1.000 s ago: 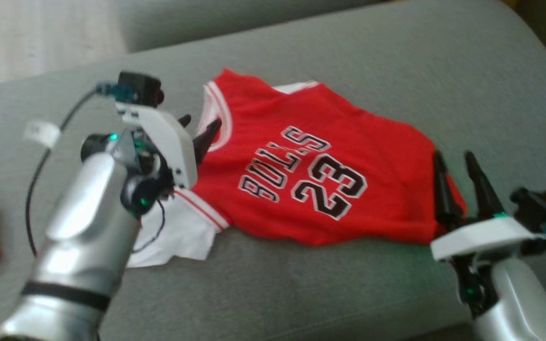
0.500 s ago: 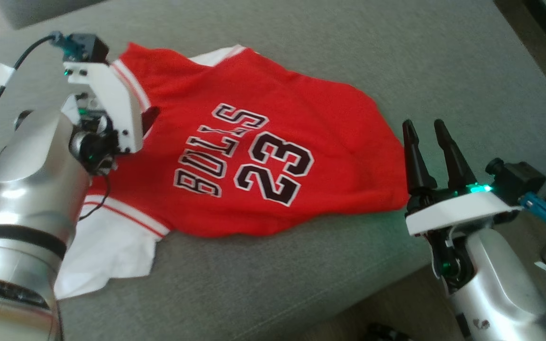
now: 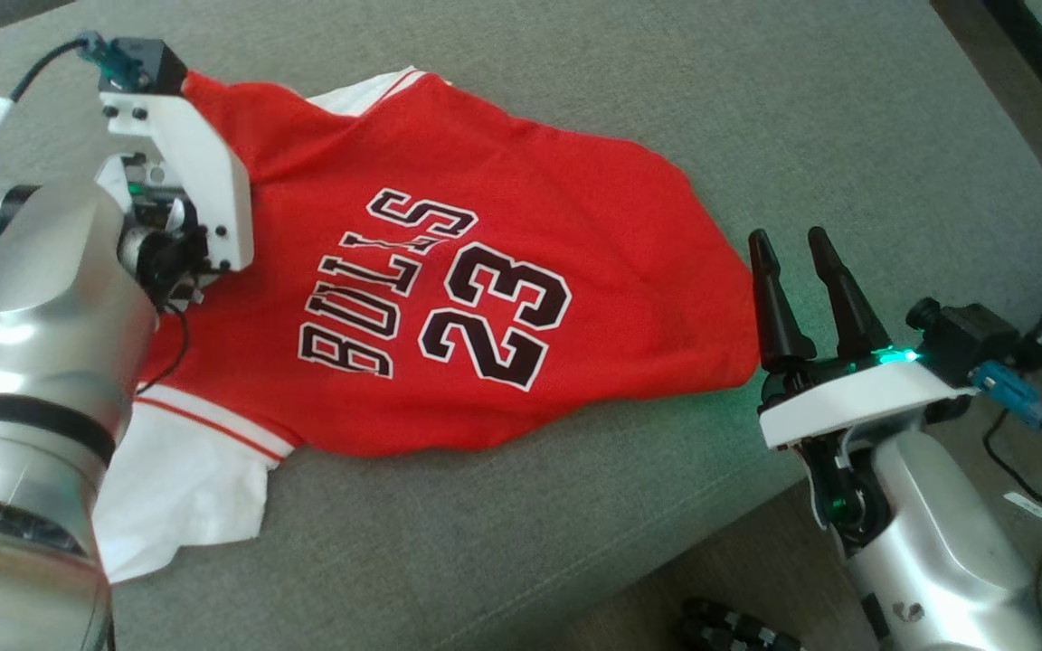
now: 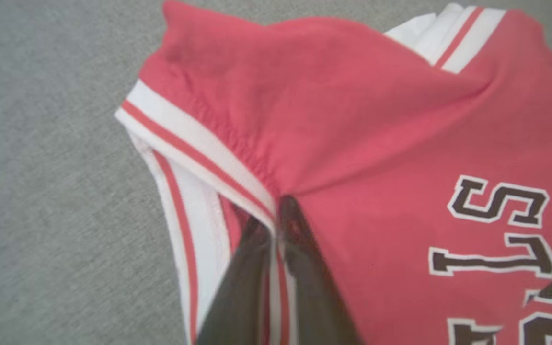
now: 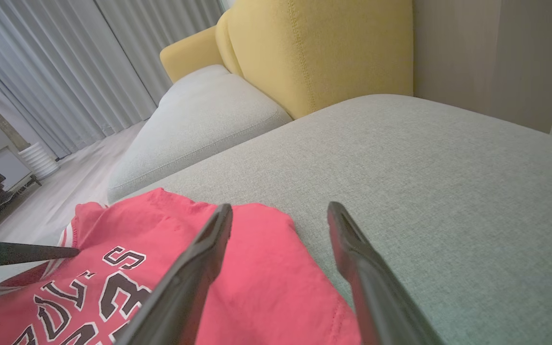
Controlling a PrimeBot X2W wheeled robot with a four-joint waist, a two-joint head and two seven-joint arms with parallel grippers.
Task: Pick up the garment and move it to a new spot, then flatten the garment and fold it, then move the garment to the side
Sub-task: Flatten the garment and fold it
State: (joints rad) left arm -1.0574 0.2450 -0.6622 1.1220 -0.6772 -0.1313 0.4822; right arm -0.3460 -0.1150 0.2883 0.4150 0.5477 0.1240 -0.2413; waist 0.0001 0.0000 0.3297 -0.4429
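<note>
The red Bulls jersey (image 3: 611, 262) lies print-up across the middle of the head view, on a grey sofa cushion (image 3: 756, 108) and in no bin or basket; no container is part of this scene.

Nearest, at the lower left of that frame, a white sleeve (image 3: 186, 479) spills out flat toward the cushion's front edge. At right centre the right gripper (image 3: 789, 240) hovers just beside the hem with its fingers spread and nothing between them. In the left wrist view the left gripper (image 4: 276, 211) is pinched tight on the striped trim (image 4: 199, 139) of the neckline, and the cloth there bunches up into a ridge. Farther off, in the right wrist view, a yellow backrest (image 5: 314, 52) and pale curtains (image 5: 65, 62) stand behind the seat.

By my judgement the work is early: the jersey is spread but rumpled at the shoulder, so the flattening looks unfinished; no fold shows yet; the move aside remains as well.
</note>
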